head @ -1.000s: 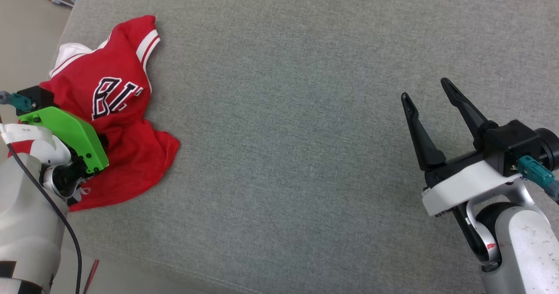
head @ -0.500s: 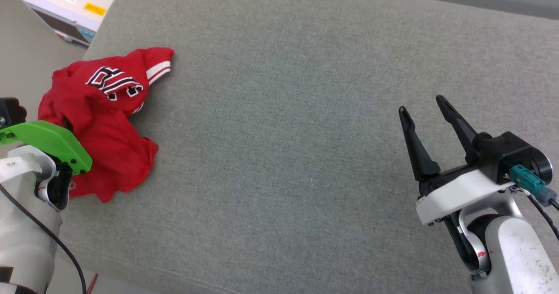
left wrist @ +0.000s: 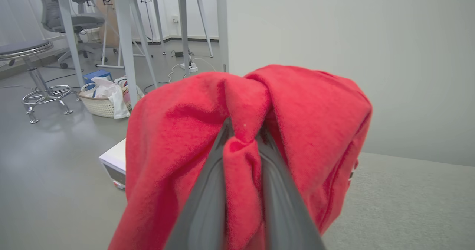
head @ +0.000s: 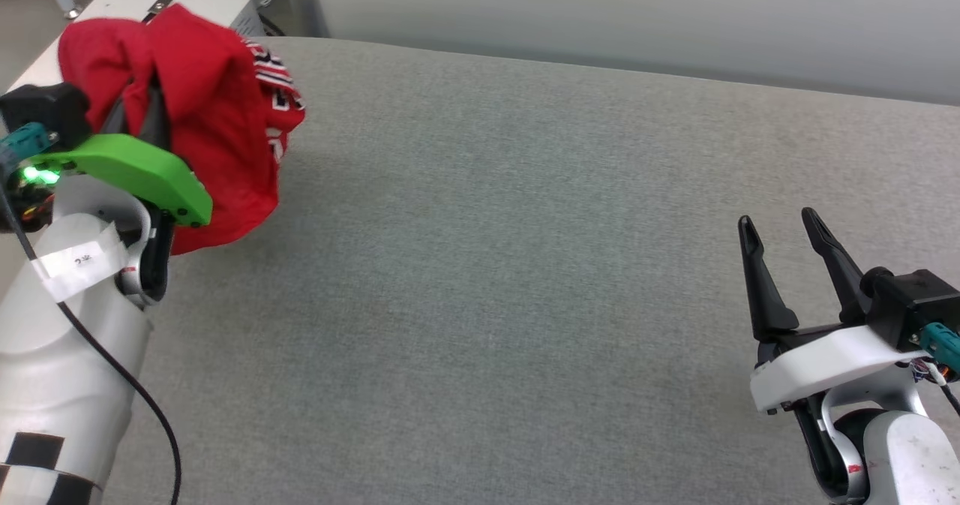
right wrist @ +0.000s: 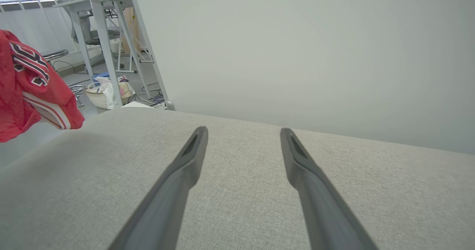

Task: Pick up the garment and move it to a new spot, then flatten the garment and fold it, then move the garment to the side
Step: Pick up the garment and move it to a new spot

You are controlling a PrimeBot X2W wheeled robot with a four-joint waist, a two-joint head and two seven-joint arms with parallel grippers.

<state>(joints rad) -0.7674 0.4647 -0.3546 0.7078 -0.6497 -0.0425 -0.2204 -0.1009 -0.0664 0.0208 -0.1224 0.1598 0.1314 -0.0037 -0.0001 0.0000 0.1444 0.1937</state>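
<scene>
Two-fingered left gripper (left wrist: 243,131) clamped on red jersey garment (head: 217,100), held over grey fabric table's (head: 487,280) far-left corner; right gripper (head: 781,227) spread wide, empty.

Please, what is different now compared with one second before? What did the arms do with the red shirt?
The left claw closed on the red shirt and lifted it off the grey surface; it now hangs bunched from the claw. The camera also tilted up. The right claw stayed open and empty above the surface.
</scene>
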